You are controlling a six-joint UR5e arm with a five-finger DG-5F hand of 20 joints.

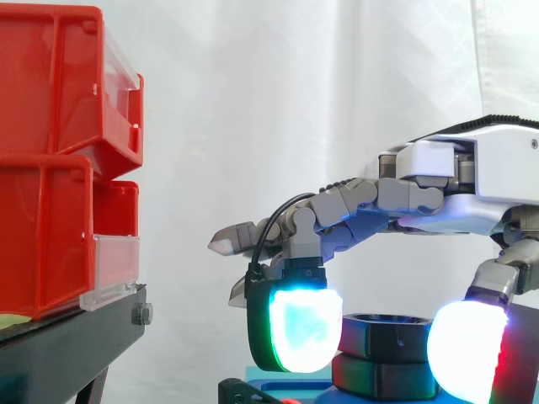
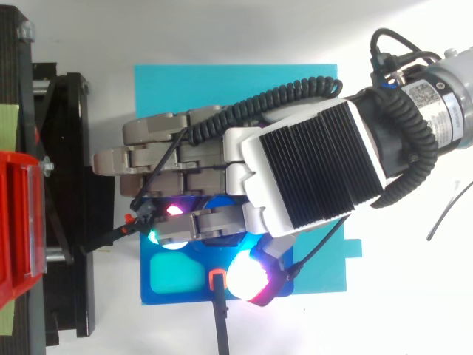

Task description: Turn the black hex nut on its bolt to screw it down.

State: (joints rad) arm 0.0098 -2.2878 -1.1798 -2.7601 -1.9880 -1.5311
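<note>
Far left, the red bins (image 1: 50, 168) sit stacked on the black stand (image 1: 72, 337), well apart from the work. Next, the straight fingers of the hand (image 1: 396, 202) reach out over the blue fixture (image 2: 174, 277), which lies on a cyan mat (image 2: 222, 89). One finger curls down and holds its cyan-white pad (image 1: 299, 328) beside the left flank of the black hex nut (image 1: 383, 332). The nut sits level just above a second black hex piece (image 1: 383, 376). On the right, the thumb pad (image 1: 467, 353) stands off the nut's other flank, so the hand does not yet pinch the nut. The bolt's thread is hidden. The risk I see: the broad soft pads will bear on narrow flats, so a turn could slide them round a corner and leave the nut unturned, and uneven squeeze could tilt the nut and bind it on the thread
</note>
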